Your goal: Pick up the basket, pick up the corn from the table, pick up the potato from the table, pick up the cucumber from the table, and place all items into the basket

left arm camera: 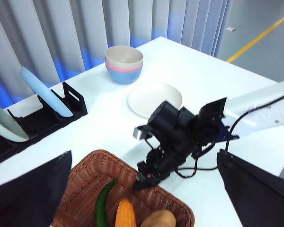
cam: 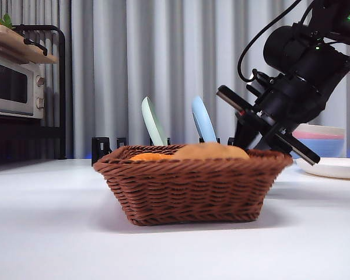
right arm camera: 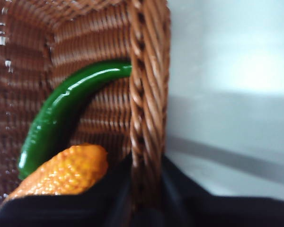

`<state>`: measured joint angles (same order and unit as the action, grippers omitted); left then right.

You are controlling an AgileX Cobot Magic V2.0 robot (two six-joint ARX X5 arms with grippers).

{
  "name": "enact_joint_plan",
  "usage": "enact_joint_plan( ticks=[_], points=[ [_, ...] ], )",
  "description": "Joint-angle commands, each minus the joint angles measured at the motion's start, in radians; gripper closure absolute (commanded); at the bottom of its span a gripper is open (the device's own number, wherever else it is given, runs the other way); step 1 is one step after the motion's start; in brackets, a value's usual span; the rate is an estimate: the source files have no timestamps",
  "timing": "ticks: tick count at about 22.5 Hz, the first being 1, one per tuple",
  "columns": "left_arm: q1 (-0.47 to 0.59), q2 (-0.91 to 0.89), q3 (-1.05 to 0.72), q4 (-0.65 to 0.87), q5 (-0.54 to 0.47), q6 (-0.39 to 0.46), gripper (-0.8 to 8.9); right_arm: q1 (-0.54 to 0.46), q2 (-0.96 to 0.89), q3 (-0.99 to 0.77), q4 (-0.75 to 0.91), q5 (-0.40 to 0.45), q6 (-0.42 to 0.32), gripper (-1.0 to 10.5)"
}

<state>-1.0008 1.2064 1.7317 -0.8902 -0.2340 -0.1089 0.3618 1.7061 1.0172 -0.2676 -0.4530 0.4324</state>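
The basket (cam: 192, 186) is seated on the table (cam: 52, 233), its braided rim clamped by the right gripper (right arm camera: 144, 189). Cucumber (left arm camera: 103, 203), corn (left arm camera: 125, 215) and potato (left arm camera: 158, 219) are held inside. The left gripper (left arm camera: 142, 208) is parted wide above, seemingly empty. A plate rack (left arm camera: 42, 113) and bowls (left arm camera: 124, 64) are seen behind.

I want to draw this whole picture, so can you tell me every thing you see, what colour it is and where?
basket: one, brown wicker, on the white table.
cucumber: one, dark green, inside the basket.
corn: one, orange-yellow, in the basket next to the cucumber.
potato: one, tan, in the basket next to the corn.
bowls: a stack, cream, pink and blue, on the table.
white plate: one, near the bowls.
black rack: one, holding a blue plate and a pale green plate upright.
oven: one, on a stand beside the table.
right gripper: black, fingers shut on the basket's rim.
left gripper: black, up above the basket.
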Motion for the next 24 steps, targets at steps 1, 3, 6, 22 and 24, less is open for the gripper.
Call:
enact_joint_plan(
  ticks=[1, 3, 6, 22, 24],
  points=[
    [-0.003, 0.001, -0.01, -0.014, -0.004, 0.0, 0.01, 0.0, -0.013, 0.003, 0.014, 0.016, 0.024, 3.7],
    [-0.003, 0.002, -0.01, -0.032, -0.011, 0.008, 0.01, -0.015, -0.045, 0.003, 0.004, 0.014, 0.023, 3.5],
    [-0.003, 0.007, -0.01, -0.14, -0.086, 0.072, 0.12, -0.032, -0.159, 0.003, -0.039, 0.008, 0.002, 3.5],
    [0.01, -0.288, -0.619, 0.142, -0.595, 0.063, 8.22, 0.002, -0.799, -0.034, -0.181, 0.288, -0.444, 9.6],
    [0.011, -0.363, -0.728, 0.218, -0.574, 0.068, 8.22, 0.017, -0.851, -0.082, -0.147, 0.29, -0.447, 9.6]
  ],
)
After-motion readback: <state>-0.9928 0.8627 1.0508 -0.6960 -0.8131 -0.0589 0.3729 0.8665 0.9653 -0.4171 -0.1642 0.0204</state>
